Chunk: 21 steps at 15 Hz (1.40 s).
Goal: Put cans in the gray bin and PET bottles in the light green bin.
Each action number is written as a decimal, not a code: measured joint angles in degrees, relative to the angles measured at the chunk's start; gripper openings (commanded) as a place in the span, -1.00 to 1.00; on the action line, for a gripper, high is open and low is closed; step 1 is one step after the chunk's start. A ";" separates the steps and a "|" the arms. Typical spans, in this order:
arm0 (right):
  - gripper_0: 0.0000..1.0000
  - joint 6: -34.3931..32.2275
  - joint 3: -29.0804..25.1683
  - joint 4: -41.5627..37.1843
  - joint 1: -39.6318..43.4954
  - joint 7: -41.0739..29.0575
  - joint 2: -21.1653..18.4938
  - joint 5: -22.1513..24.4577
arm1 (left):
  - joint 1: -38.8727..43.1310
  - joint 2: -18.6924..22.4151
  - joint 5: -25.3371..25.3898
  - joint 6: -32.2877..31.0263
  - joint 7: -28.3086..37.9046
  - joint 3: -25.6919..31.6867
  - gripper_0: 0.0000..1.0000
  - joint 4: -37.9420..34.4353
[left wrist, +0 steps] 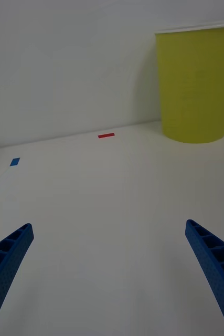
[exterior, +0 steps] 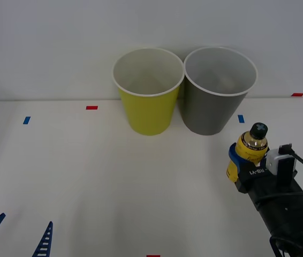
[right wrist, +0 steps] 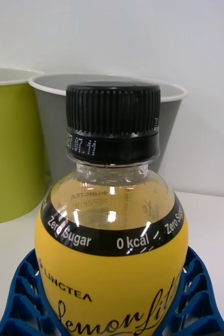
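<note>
The right hand (exterior: 243,160) is held at about four o'clock above the white counter (exterior: 114,187), its blue ribbed fingers (right wrist: 22,299) pinching the body of the yellow PET bottle (exterior: 248,152), which is upright with its black screw cap (right wrist: 113,113) on top. The label (read from the right wrist view) shows "Zero Sugar", "0 kcal" and "LINGTEA" on a black band and yellow wrap. Beyond the bottle, at about twelve to one o'clock on the counter, the gray bin (exterior: 216,101) stands upright against the wall, touching or just beside the light green bin (exterior: 147,99) on its left; both are open at the top. The bottle is near the gray bin but apart from it. The left hand (exterior: 17,238) hovers at about seven o'clock, fingers spread wide with nothing between them, well apart from the bins. Small red and blue tape marks (exterior: 91,107) dot the counter.
</note>
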 measured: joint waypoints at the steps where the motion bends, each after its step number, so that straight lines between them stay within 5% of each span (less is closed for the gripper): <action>1: -1.00 4.59 0.01 -3.96 -0.37 -1.43 -1.58 -0.24 | 0.00 0.00 0.00 0.00 0.00 0.00 1.00 0.00; 5: -1.00 20.76 0.49 -12.56 -7.87 -11.79 -4.37 3.26 | 0.00 0.00 0.00 0.00 0.00 0.00 1.00 0.00; 11: -1.00 42.79 4.51 -15.57 -28.33 -28.98 -2.24 11.32 | 0.00 0.00 0.00 0.00 0.00 0.00 1.00 0.00; 21: -1.00 53.89 6.27 -17.34 -45.14 -33.05 1.44 10.50 | 0.00 0.00 0.00 0.00 0.00 0.00 1.00 0.00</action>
